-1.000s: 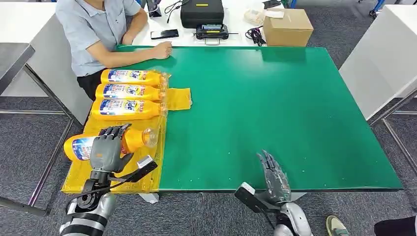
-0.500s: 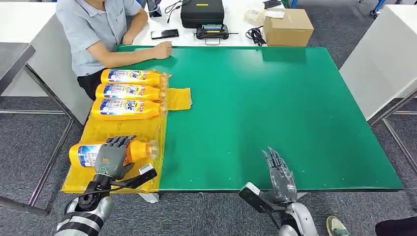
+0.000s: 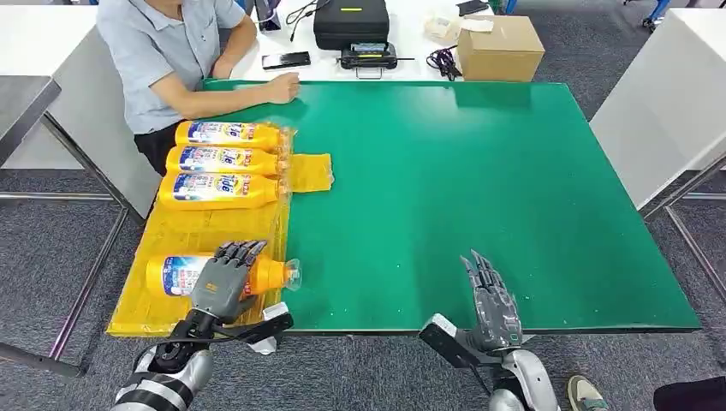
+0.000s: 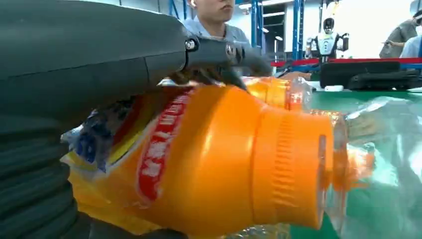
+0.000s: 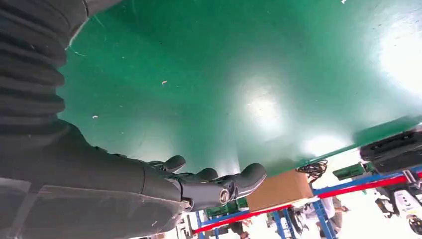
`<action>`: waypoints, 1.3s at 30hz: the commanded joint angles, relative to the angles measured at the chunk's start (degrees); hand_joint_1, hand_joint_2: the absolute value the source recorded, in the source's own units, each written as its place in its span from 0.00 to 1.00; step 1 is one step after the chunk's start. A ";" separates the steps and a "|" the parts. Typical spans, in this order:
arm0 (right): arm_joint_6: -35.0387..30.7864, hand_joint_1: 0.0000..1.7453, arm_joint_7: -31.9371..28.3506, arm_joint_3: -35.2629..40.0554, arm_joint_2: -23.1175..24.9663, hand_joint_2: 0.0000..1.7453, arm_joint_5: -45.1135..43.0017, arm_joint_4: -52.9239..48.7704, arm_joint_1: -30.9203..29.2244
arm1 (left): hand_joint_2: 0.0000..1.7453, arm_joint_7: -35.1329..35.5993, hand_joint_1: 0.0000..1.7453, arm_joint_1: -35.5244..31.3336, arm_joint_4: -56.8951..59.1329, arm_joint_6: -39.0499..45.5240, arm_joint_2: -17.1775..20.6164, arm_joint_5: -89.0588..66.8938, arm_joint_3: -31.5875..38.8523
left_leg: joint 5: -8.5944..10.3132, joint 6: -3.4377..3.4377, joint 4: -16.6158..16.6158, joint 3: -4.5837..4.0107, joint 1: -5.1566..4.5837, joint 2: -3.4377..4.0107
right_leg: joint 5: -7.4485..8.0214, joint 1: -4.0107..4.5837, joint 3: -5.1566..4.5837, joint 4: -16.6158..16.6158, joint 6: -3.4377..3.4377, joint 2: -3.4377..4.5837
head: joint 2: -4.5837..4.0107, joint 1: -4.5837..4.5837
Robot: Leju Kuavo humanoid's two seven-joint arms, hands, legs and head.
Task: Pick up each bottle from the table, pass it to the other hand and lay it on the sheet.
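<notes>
Yellow on the far left: sees a crinkled yellow plastic sheet [image 3: 171, 235] draped along the table's left side, bearing 3 orange labelled bottles [image 3: 223, 159] side by side at its far end, caps toward the green. Nearer on that sheet, finds a 4th orange plastic bottle [image 3: 175, 274], lying sideways under the left hand [image 3: 224, 284]. Against 1 second ago, sits lower in the head view and further right. Now pokes its clear cap past the sheet's edge, over the green table mat [image 3: 479, 188]. Reads as the laying-down step close to its end, with the release under way. Cannot tell whether the bottle already rests on the sheet or hangs just above it.

Holds dark fingers [image 4: 219, 52] open over the bottle's body from above, no longer in a full grasp. Close up from the left wrist, shows a smooth orange shoulder, a ribbed orange collar and a clear cap over the spout, with a blue, red and white label round the body. Looks rigid and slick, so probably apt to roll once let go. Would likely want a nudge back leftward to bring the cap wholly onto the sheet.

Further right, holds nothing in the right hand [image 3: 494, 308]: fingers straight and slightly apart, above the mat's near edge, hardly shifted from 1 second ago.
</notes>
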 commanded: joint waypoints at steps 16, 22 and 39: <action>2.31 0.00 -2.06 -2.55 1.54 1.00 -2.08 4.24 -3.15 | 1.00 4.87 0.00 -5.35 12.99 -7.61 0.93 -0.41 -2.95 | -0.02 -0.10 -0.08 0.60 0.03 0.08 | 0.00 0.03 0.59 -0.06 -0.14 0.08 | 0.00 0.00; 2.31 0.00 -2.06 -2.55 1.54 1.00 -2.08 4.24 -3.15 | 1.00 4.87 0.00 -5.35 12.99 -7.61 0.93 -0.41 -2.95 | -0.02 -0.12 -0.07 0.70 0.06 0.12 | -0.01 0.06 0.72 -0.07 -0.15 0.11 | 0.00 0.02; 1.63 0.00 -2.75 -2.89 1.74 1.00 -1.63 3.71 -2.74 | 1.00 3.37 0.00 -3.89 8.52 -4.27 0.39 -0.72 -3.89 | -0.02 -0.15 -0.09 0.72 0.08 0.13 | 0.00 0.09 0.73 -0.09 -0.18 0.12 | 0.00 0.02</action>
